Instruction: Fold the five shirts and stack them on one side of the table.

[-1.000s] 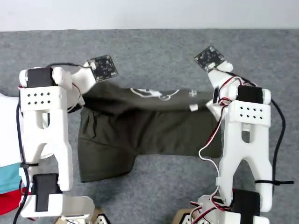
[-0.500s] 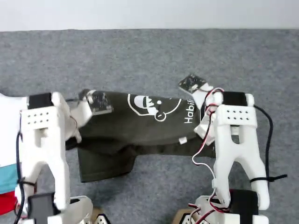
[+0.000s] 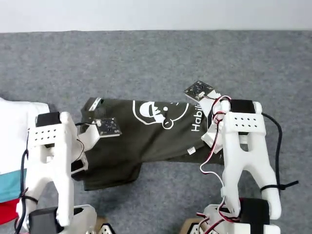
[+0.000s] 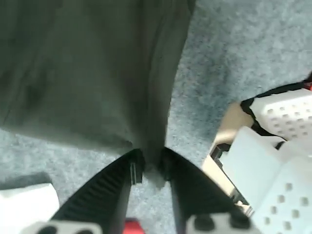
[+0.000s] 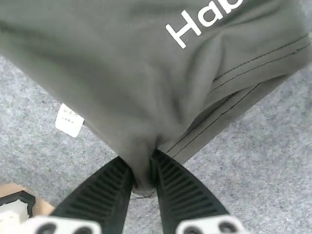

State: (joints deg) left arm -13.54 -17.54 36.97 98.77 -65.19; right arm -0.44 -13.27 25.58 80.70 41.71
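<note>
Where the left gripper (image 4: 148, 165) is slightly open, a thin fold of the dark olive shirt (image 4: 97, 73) is caught between its ribbed jaws. The cloth falls away from them in long, soft creases. The right gripper (image 5: 142, 170) is clamped on a bunched ridge of the same shirt, close to a stitched hem. A small white label (image 5: 68, 120) dangles from the fabric nearby.

From above, the shirt lies near the middle of the grey table (image 3: 156, 58), between the two arms, with its printed side up. The left arm holds its left side and the right arm its right side. An upper layer appears doubled over a lower one, which pokes out at the near left.

The shirt looks light and limp, with no stiffness of its own. It will likely sag between the two holds and follow only where it is gripped. The rough table covering may drag at any part that trails. So small a pinch could slip, so the safest holds are probably at the hem or a doubled edge, with both ends kept level so the fold runs straight.

At the table's left edge lies white cloth (image 3: 12, 141) with teal and red bands, possibly the stack.
</note>
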